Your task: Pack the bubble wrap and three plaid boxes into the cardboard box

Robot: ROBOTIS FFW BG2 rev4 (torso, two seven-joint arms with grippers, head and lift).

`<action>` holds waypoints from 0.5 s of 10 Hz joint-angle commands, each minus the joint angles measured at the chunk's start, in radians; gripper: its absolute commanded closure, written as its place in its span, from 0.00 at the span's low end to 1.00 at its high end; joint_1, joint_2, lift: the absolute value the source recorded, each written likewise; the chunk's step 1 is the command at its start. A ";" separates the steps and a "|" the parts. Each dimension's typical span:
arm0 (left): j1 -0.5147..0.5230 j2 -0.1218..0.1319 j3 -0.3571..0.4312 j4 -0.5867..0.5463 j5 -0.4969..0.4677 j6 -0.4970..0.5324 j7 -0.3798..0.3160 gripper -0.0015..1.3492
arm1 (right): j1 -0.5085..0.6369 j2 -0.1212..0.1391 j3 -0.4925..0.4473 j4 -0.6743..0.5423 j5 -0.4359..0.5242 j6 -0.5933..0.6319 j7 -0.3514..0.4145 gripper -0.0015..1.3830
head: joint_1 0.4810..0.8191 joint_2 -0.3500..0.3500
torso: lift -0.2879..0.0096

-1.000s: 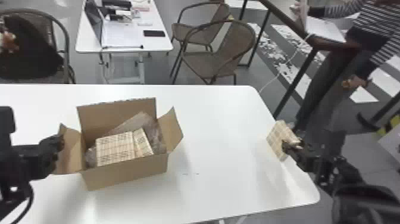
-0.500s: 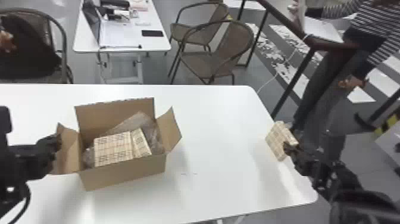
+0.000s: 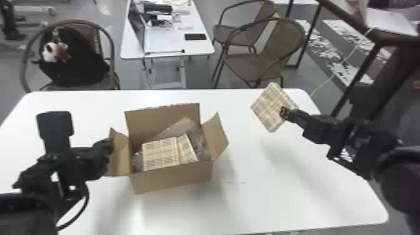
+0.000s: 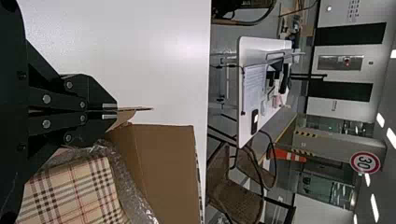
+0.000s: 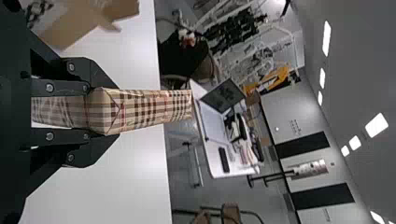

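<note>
Flat plaid box, beige with dark and red check (image 3: 265, 106), is in the right gripper (image 3: 287, 113), grasped between its two fingers. It is held clear of the table, tilted, to the right of the cardboard box and well apart from it. Right wrist view: fingers on opposite broad faces, a narrow side facing outward.

Open brown cardboard box (image 3: 172, 178): contains two more beige plaid boxes, the left one (image 3: 161, 153) showing a broad face, the right one (image 3: 187, 148) close beside it. Clear, crinkled bubble wrap (image 3: 184, 126) lies behind them and along their right side, with some at the left end.

Left gripper (image 3: 110, 148): clenched on the left flap (image 3: 120, 156), its edge pinched between the fingertips. Right flap (image 3: 215, 136) splayed outward; back flap (image 3: 162, 120) upright.

Support: white table (image 3: 265, 190). Behind it: second white table (image 3: 132, 51) with a laptop (image 3: 137, 26), brown woven chairs (image 3: 262, 65), and a black bag (image 3: 75, 67) on another chair.
</note>
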 commanded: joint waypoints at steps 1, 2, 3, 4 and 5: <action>-0.008 -0.006 -0.010 0.001 -0.010 0.009 0.000 0.90 | -0.094 -0.025 0.103 -0.046 -0.279 0.115 -0.087 0.84 | 0.63 0.52 | 0.66; -0.012 -0.006 -0.016 0.003 -0.014 0.015 0.000 0.90 | -0.123 -0.016 0.154 -0.059 -0.425 0.135 -0.180 0.84 | 0.63 0.60 | 0.66; -0.012 -0.006 -0.018 0.005 -0.017 0.018 0.000 0.90 | -0.141 0.016 0.200 -0.064 -0.534 0.150 -0.262 0.84 | 0.63 0.64 | 0.66; -0.015 -0.006 -0.021 0.005 -0.019 0.019 0.000 0.90 | -0.170 0.045 0.218 -0.050 -0.628 0.230 -0.331 0.84 | 0.63 0.71 | 0.66; -0.019 -0.006 -0.024 0.005 -0.024 0.024 0.000 0.90 | -0.206 0.047 0.243 0.005 -0.776 0.305 -0.427 0.84 | 0.63 0.77 | 0.66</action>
